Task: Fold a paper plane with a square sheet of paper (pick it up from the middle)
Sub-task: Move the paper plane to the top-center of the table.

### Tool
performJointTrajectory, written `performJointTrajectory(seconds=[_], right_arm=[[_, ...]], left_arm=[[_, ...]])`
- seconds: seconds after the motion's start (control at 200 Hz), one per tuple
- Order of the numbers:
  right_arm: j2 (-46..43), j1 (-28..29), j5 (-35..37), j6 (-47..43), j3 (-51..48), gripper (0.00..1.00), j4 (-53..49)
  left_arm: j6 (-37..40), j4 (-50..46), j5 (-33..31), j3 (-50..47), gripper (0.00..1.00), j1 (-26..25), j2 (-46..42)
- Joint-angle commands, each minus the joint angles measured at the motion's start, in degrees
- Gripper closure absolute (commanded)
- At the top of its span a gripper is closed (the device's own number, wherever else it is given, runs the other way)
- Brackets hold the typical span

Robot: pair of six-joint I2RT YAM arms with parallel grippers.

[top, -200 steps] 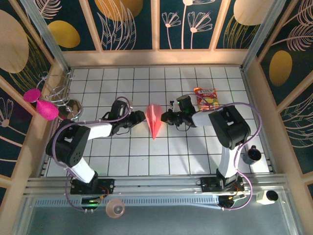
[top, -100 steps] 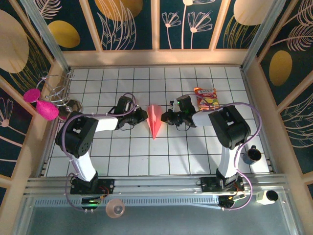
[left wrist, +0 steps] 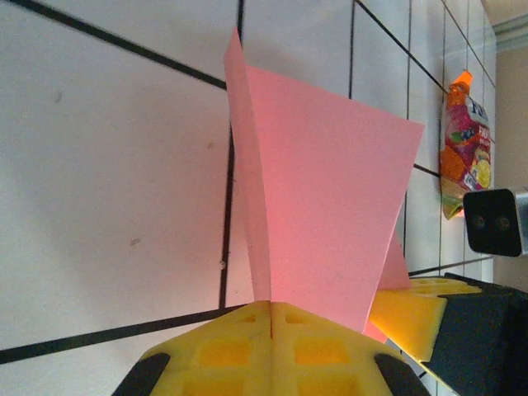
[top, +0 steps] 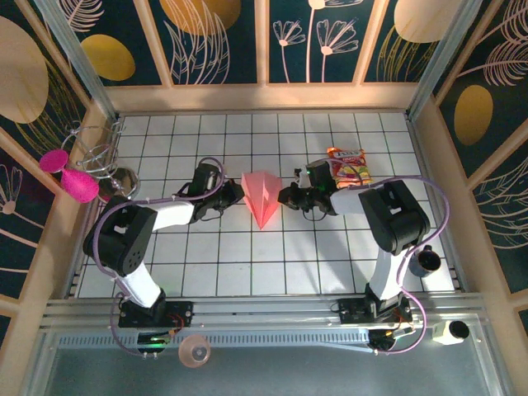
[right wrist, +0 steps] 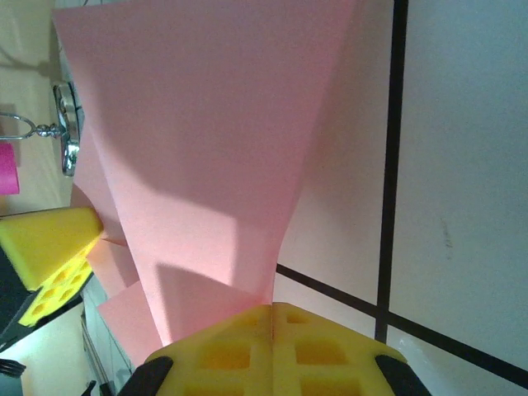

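2 arms reach from the near edge to mid-table.

1. Mug (top: 426, 261): dark, at the table's right edge, nearest the bases.
2. Table (top: 247, 264): white tiles with black lines.
3. Left gripper (top: 236, 195): yellow pads pressed flat together, pinching the left wing of the plane (top: 261, 198). In the left wrist view the pink paper (left wrist: 322, 214) rises from the seam between the pads.
4. Right gripper (top: 287, 197): pads likewise closed tight, pinching the right wing.
5. Plane: salmon-pink, held between the 2 grippers at mid-table. Its sharp tip points to the near edge and its wings spread either side of a central ridge. Whether it touches the tiles cannot be told.
6. Packet (top: 348, 165): red and yellow, just beyond the right gripper.
7. Cups (top: 80, 186): 2, magenta, by the left wall.
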Motion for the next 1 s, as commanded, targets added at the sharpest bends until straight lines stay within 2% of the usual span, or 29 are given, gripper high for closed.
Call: performJointTrajectory(seconds=[0.0, 0.155, 0.335, 0.415, 0.676, 0.996], right_arm=[[-0.85, -0.24, 1.54, 0.08, -1.09, 0.98, 0.72], [0.67, -0.12, 2.7, -0.72, 1.44, 0.92, -3.6], [-4.09, 1.05, 9.31, -3.21, 4.76, 0.68, -11.6], [-6.03, 2.53, 15.04, -4.43, 6.77, 0.62, -16.72], [-5.31, 11.38, 25.72, -2.69, 11.15, 0.55, -25.74], [-0.32, 17.07, 22.3, -3.04, 15.07, 0.51, -25.88]], left_arm=[[-3.04, 3.84, -1.25, -2.42, 1.0, -0.19, -0.26], [-3.47, 4.71, 0.68, -1.88, 1.0, -0.19, 2.42], [-3.54, 4.93, 2.2, -1.47, 1.0, -0.18, 3.88], [-3.32, 4.84, 2.25, -1.49, 1.0, -0.18, 3.92], [-3.29, 5.04, 2.24, -1.82, 1.0, -0.18, 3.89], [-3.29, 5.72, 3.29, -1.78, 1.0, -0.18, 4.32]])
